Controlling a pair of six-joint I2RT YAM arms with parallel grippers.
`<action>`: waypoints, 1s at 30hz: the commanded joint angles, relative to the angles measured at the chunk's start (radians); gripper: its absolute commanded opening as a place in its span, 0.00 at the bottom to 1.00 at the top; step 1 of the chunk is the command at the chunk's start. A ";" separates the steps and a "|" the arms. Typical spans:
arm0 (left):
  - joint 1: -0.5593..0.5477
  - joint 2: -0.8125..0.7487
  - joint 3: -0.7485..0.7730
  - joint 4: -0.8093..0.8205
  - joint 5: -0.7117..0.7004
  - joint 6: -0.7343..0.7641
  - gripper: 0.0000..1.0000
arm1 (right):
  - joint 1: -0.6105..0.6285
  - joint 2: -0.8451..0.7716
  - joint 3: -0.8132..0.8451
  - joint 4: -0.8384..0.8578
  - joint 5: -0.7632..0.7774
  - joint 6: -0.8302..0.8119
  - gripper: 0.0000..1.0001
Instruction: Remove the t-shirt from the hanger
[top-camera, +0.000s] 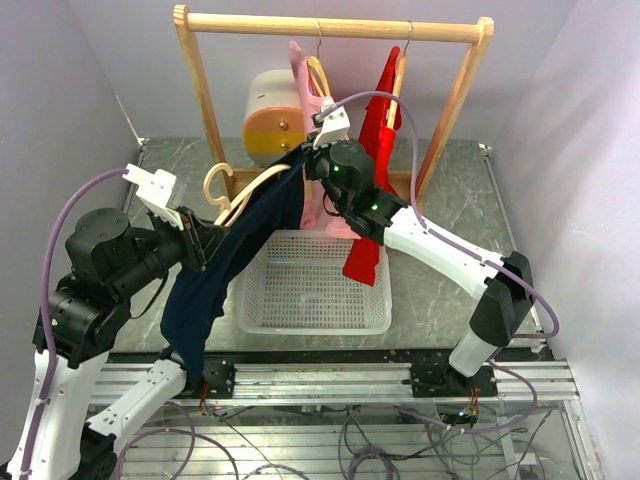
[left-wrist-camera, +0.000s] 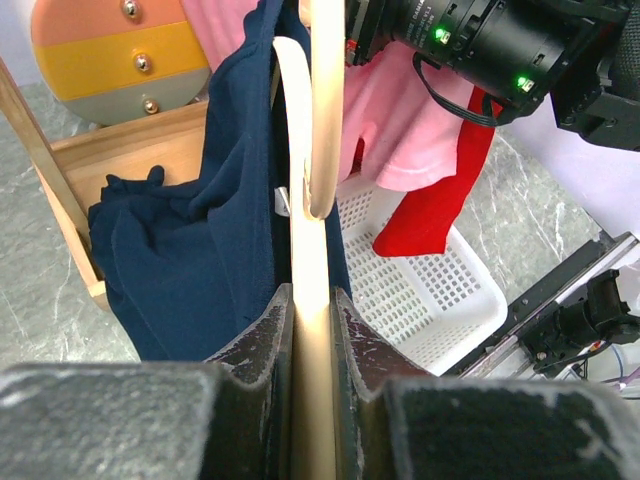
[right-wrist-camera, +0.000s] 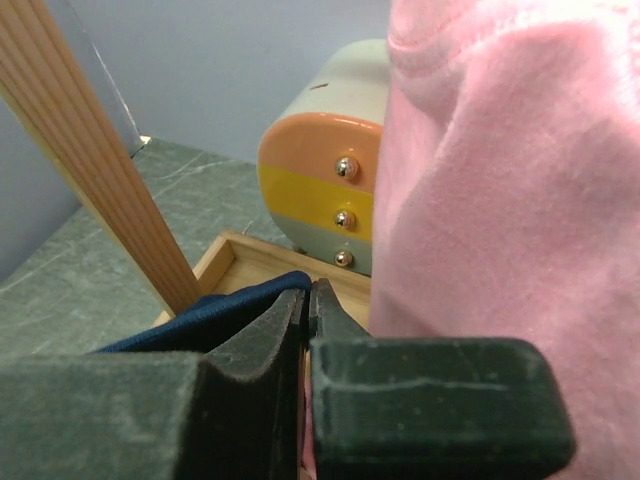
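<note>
A navy t-shirt (top-camera: 215, 275) hangs half off a pale wooden hanger (top-camera: 243, 196) held off the rack over the left of the table. My left gripper (top-camera: 200, 243) is shut on the hanger's arm, which shows between the jaws in the left wrist view (left-wrist-camera: 310, 330), with the navy shirt (left-wrist-camera: 190, 250) draped beside it. My right gripper (top-camera: 312, 160) is shut on the shirt's upper edge, which shows in the right wrist view (right-wrist-camera: 240, 300) as a fold at the jaws.
A wooden rack (top-camera: 330, 27) holds a pink garment (top-camera: 310, 90) and a red garment (top-camera: 375, 140) on hangers. A white basket (top-camera: 315, 285) sits below them. A striped cabinet (top-camera: 272, 115) stands behind on the rack's base.
</note>
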 joint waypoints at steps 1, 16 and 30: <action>0.002 -0.055 0.087 -0.059 0.090 -0.003 0.07 | -0.109 0.020 -0.039 -0.031 0.143 0.014 0.00; 0.002 -0.078 0.070 0.098 0.111 -0.032 0.07 | -0.116 0.022 -0.158 -0.047 0.050 0.087 0.00; 0.002 -0.068 0.013 0.112 -0.168 -0.114 0.07 | -0.030 -0.101 -0.278 0.000 -0.041 0.088 0.00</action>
